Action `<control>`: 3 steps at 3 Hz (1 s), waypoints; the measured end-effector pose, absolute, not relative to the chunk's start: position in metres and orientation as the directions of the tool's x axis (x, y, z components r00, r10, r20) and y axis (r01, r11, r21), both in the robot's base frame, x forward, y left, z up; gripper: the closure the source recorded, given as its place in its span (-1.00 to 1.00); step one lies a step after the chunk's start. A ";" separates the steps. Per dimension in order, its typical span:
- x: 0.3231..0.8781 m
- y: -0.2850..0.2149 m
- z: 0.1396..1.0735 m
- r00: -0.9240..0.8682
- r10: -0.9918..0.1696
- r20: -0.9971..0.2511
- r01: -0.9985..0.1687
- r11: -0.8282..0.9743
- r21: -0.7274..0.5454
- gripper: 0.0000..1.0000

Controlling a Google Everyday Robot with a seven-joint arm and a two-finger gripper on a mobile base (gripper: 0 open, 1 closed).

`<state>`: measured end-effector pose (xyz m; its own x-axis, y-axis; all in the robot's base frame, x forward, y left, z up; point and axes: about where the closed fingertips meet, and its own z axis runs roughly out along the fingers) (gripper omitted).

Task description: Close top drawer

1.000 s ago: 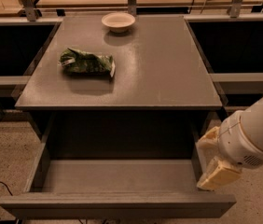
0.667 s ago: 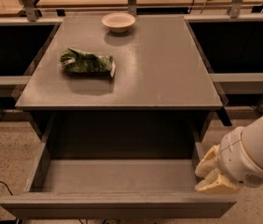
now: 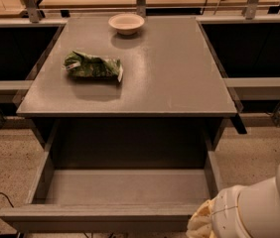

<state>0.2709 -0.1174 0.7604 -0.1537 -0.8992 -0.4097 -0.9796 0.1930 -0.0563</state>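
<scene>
The top drawer of the grey cabinet stands pulled far out, its shallow tray bare and its long flat front panel near the bottom edge of the camera view. My gripper shows only as pale yellowish fingertips at the bottom right, just in front of the drawer's right front corner, behind my white arm.
A green crumpled bag lies on the cabinet top at the left. A white bowl sits at the back middle. Dark open bays flank the cabinet on both sides. Speckled floor lies around the drawer.
My gripper and arm have moved down and toward the camera, from beside the drawer's right wall to in front of its right front corner. The drawer has not moved.
</scene>
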 end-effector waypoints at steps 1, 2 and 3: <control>0.273 -0.120 0.754 -0.163 -0.898 -0.408 -0.977 0.204 -0.058 1.00; 0.273 -0.113 0.747 -0.174 -0.898 -0.405 -0.973 0.220 -0.071 1.00; 0.280 -0.096 0.724 -0.198 -0.897 -0.396 -0.943 0.284 -0.173 1.00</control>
<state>0.2800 -0.0958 0.7242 -0.1978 -0.8965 -0.3964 -0.9430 0.2845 -0.1730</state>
